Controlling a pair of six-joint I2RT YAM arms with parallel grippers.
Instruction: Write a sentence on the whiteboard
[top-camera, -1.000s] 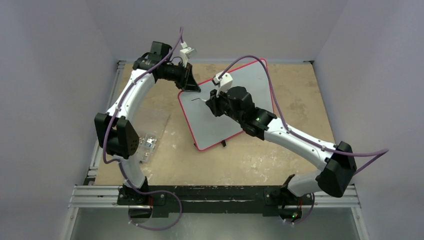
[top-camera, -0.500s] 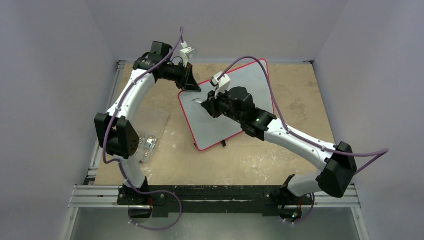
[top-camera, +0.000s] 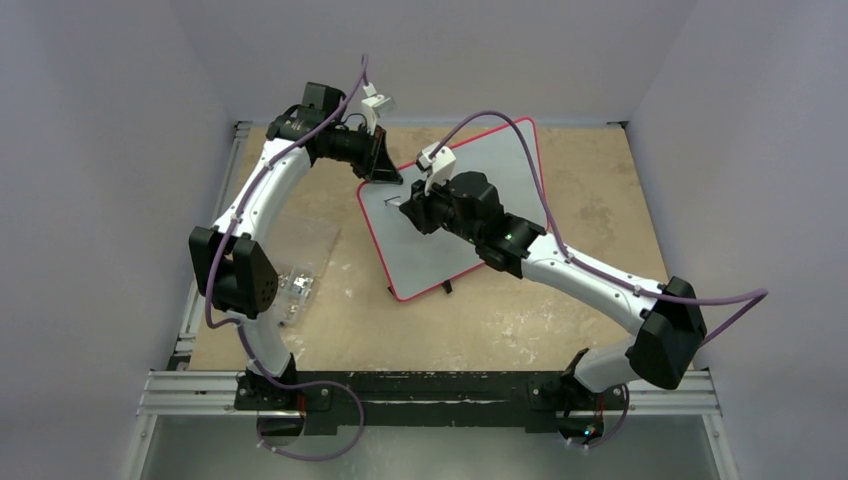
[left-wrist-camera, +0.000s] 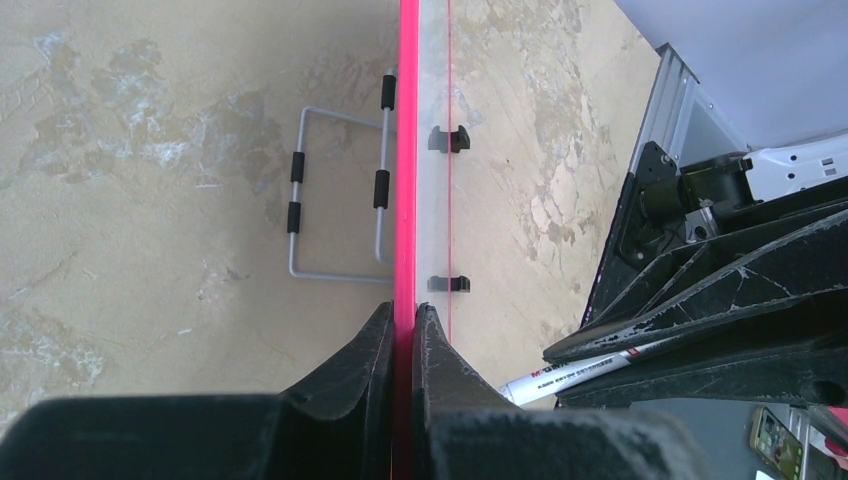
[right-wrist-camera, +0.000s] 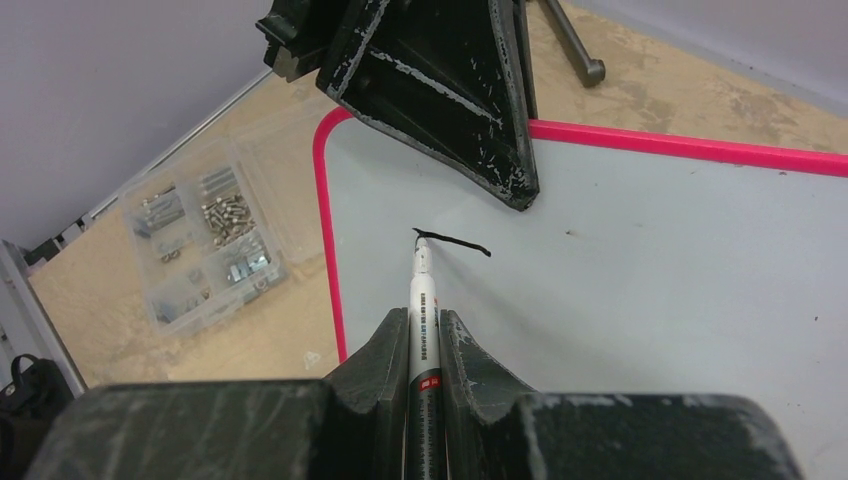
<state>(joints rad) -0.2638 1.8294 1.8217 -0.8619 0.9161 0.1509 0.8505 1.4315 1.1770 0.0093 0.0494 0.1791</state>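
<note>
The whiteboard (top-camera: 430, 255) lies tilted on the table, white with a thin red rim. My left gripper (top-camera: 383, 172) is shut on that rim (left-wrist-camera: 408, 150) at the board's far left corner, one finger on each side (left-wrist-camera: 402, 315). My right gripper (right-wrist-camera: 424, 318) is shut on a white marker (right-wrist-camera: 423, 295), which points left with its tip on the board (right-wrist-camera: 650, 260). Of the sentence, only one short black stroke (right-wrist-camera: 455, 242) shows, running right from the tip. In the top view the right gripper (top-camera: 415, 208) hangs over the board's upper left part.
A clear plastic box of screws (top-camera: 297, 288) sits on the table left of the board (right-wrist-camera: 205, 245). A grey wire stand (left-wrist-camera: 335, 190) lies beside the rim, and black clips (left-wrist-camera: 449, 139) grip the board's edge. Metal rails border the table's left and near sides.
My right gripper has moved the marker slightly left across the board. The left arm has stayed where it was.
</note>
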